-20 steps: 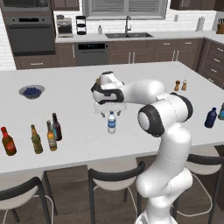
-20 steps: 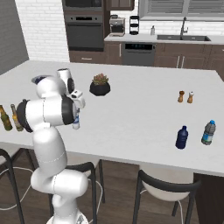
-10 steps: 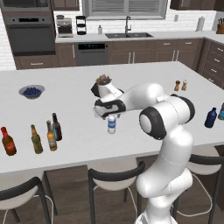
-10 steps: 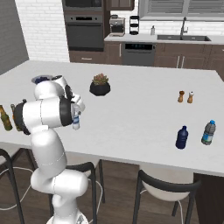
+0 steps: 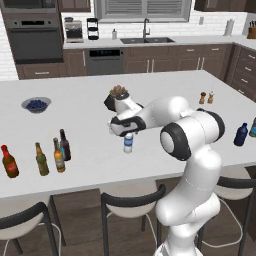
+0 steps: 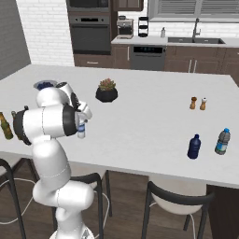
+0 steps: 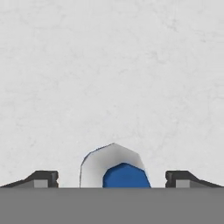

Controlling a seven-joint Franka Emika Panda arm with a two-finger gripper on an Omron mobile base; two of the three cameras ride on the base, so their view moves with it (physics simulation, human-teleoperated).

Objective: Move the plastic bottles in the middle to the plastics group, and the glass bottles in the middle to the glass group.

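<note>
A white robot arm bends low over the water bottle [image 5: 128, 144] at the centre of the left base view, where the small clear bottle stands upright on the pale desk [image 5: 165, 95] directly beneath the hand. The jaws [image 7: 112, 179] stand wide open in the hand view, one dark fingertip [image 7: 41, 178] at lower left and the other at lower right, with the bottle's blue cap between them at the bottom centre and touching neither. In the right base view the same bottle [image 6: 81, 129] shows at centre left, mostly visible, with only its top hidden by the gripper.

At the lower left of the left base view, four more bottles stand along the desk's near edge: a squat brown bottle [image 5: 8, 162] with red cap and label at far left, a slim olive-green bottle [image 5: 41, 159] to its right, then an amber beer bottle [image 5: 58, 156] and a dark brown beer bottle [image 5: 64, 145] close together. The dark blue bottle [image 5: 241, 135] stands at the right edge of that view; in the right base view it [image 6: 194, 147] appears at lower right, just beside a bluish clear bottle [image 6: 222, 142].

A bowl of blue fruit [image 5: 36, 104] sits at left, a dark potted plant [image 6: 107, 91] at upper centre, and two small shakers [image 6: 198, 103] toward the right.
</note>
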